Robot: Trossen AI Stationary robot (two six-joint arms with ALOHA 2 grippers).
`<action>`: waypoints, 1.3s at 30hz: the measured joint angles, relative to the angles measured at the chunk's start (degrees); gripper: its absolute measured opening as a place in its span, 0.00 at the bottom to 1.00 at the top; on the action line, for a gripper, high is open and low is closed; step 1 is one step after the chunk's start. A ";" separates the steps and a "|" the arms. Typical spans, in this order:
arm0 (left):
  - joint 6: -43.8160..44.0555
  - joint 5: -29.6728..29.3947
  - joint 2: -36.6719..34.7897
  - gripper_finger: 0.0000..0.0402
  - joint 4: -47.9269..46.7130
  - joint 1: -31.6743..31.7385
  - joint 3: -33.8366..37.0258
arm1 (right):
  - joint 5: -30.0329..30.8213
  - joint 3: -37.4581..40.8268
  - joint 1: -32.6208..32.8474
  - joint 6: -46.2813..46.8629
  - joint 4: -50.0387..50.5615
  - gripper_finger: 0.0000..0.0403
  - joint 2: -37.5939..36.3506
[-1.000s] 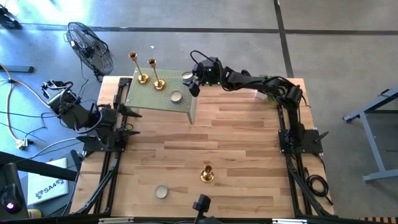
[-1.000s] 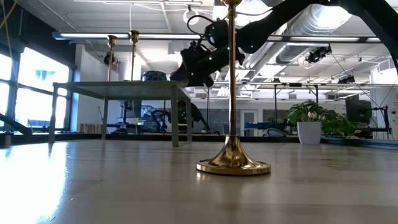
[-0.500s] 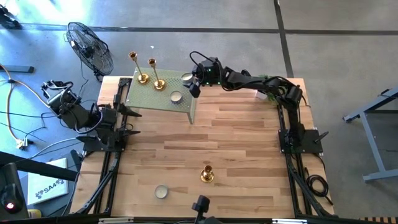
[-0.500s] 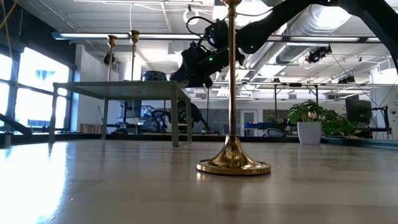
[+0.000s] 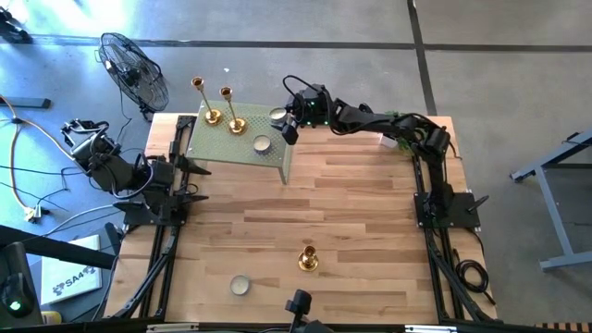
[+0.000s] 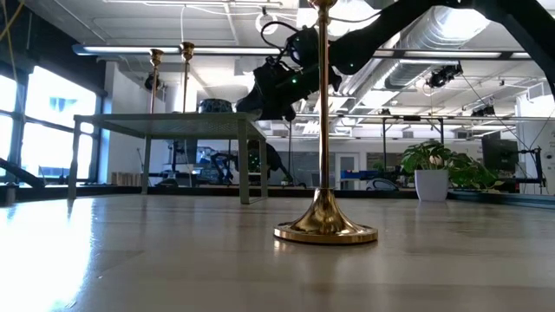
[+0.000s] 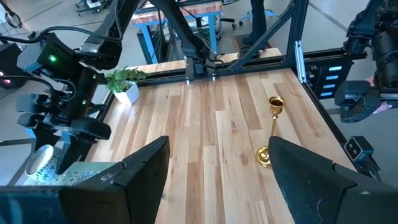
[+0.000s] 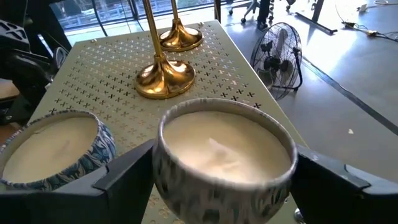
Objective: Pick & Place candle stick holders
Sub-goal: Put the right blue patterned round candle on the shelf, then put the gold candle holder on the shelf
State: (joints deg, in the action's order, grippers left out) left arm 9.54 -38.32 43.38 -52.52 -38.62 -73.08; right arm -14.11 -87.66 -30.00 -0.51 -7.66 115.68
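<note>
High view: your right fingers (image 5: 288,125) grip a white candle jar (image 8: 224,158) over the perforated stand (image 5: 227,148); upright gold-brass candlestick (image 5: 308,258) stands well apart, left fingers (image 7: 217,171) wide.

Only one piece of lettering could be read. In the high view, a white box (image 5: 72,276) lay on the floor beside the table's (image 5: 351,203) left edge, near the picture's lower left corner, and its top carried the dark characters "SA4" (any further characters after them were too small to make out). No other label, brand, number or sign was legible on anything else in the high, low or either wrist view.
</note>
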 joint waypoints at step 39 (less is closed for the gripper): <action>10.89 -0.51 -0.37 0.66 -3.09 0.01 0.00 | -17.00 -25.22 2.59 -11.68 29.45 0.94 -5.78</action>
State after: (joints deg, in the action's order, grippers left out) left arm 20.43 -38.83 43.01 -55.62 -38.61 -73.08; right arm -31.11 -112.88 -27.41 -12.18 21.79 109.90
